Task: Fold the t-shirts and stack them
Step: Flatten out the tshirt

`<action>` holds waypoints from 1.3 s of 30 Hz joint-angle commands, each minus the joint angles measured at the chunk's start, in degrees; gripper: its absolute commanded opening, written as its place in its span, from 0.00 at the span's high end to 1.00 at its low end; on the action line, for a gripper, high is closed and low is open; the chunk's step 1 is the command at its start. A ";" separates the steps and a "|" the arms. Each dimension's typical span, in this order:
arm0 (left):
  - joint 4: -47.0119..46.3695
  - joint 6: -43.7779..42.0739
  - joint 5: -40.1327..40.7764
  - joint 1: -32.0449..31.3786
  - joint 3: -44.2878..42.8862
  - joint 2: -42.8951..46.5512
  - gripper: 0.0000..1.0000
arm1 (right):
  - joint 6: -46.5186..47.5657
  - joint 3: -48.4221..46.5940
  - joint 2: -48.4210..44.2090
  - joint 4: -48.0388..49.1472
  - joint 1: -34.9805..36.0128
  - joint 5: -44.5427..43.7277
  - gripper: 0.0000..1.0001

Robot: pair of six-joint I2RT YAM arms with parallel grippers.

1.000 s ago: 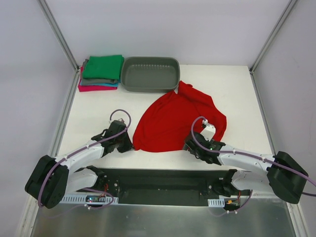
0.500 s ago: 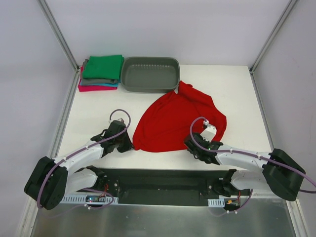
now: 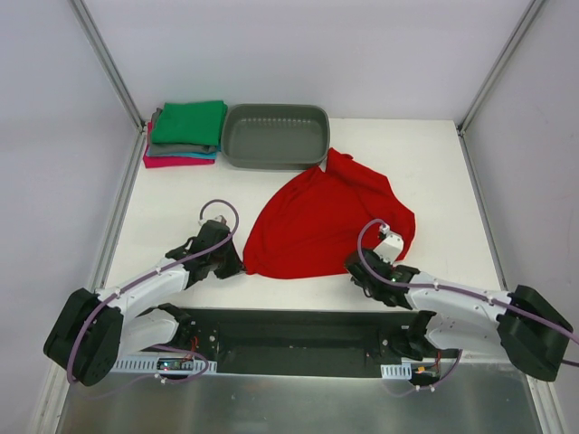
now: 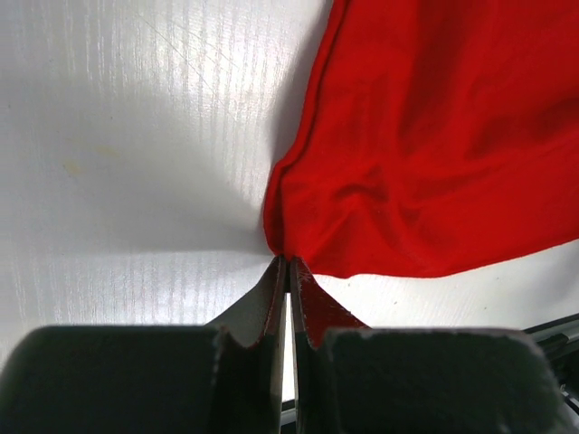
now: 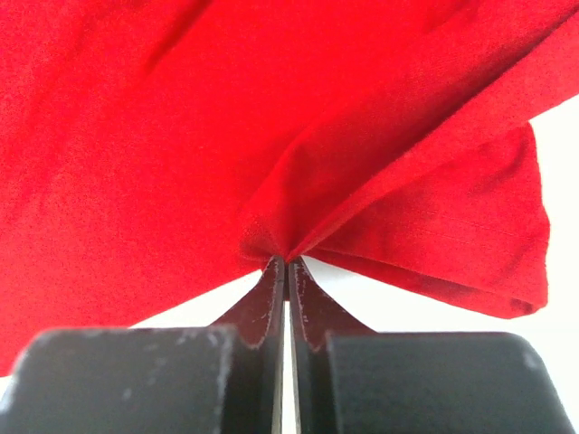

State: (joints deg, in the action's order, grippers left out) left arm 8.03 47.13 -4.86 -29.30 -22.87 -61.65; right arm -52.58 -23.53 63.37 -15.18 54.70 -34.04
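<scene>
**A:** Why are both claws down at the near hem of the red t-shirt (image 3: pixel 321 221)?

**B:** Looks like a two-corner grab. The left gripper (image 4: pixel 288 264) is clamped on the lower-left corner and the right gripper (image 5: pixel 286 260) is pinched tight on the hem at lower right (cloth puckers at both tips). My guess is they want to spread it flat before folding.

**A:** Where's it sitting?

**B:** Crumpled mid-frame on the table (image 3: pixel 181 208), just below the grey tub (image 3: pixel 274 136). The folded stack (image 3: pixel 185 134) is upper left, beside that tub.
</scene>
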 commanded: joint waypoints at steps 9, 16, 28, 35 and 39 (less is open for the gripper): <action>0.76 -0.99 1.79 -0.32 -1.64 4.77 1.00 | 14.85 1.04 -24.84 -8.71 0.23 -8.58 1.00; 6.37 -2.48 9.24 -0.14 -11.03 15.31 1.00 | 26.46 -9.93 -40.69 -14.77 -0.20 -18.31 1.00; 13.94 -13.99 26.83 -0.06 -47.05 21.48 1.00 | 56.60 -51.32 -29.37 -11.55 -0.64 -25.13 1.00; 14.99 -19.79 22.36 -0.06 -66.22 22.27 1.00 | 59.96 -71.54 -25.32 -13.20 -0.56 -7.40 1.00; 15.26 -20.24 14.38 -0.06 -75.19 21.40 1.00 | 54.35 -82.18 -23.57 -16.80 -0.56 11.85 1.00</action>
State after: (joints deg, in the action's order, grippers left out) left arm 23.29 30.30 16.91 -29.26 -90.54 -39.70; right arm 3.62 -96.95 38.54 -30.70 54.28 -41.45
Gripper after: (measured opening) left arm 0.004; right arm 0.009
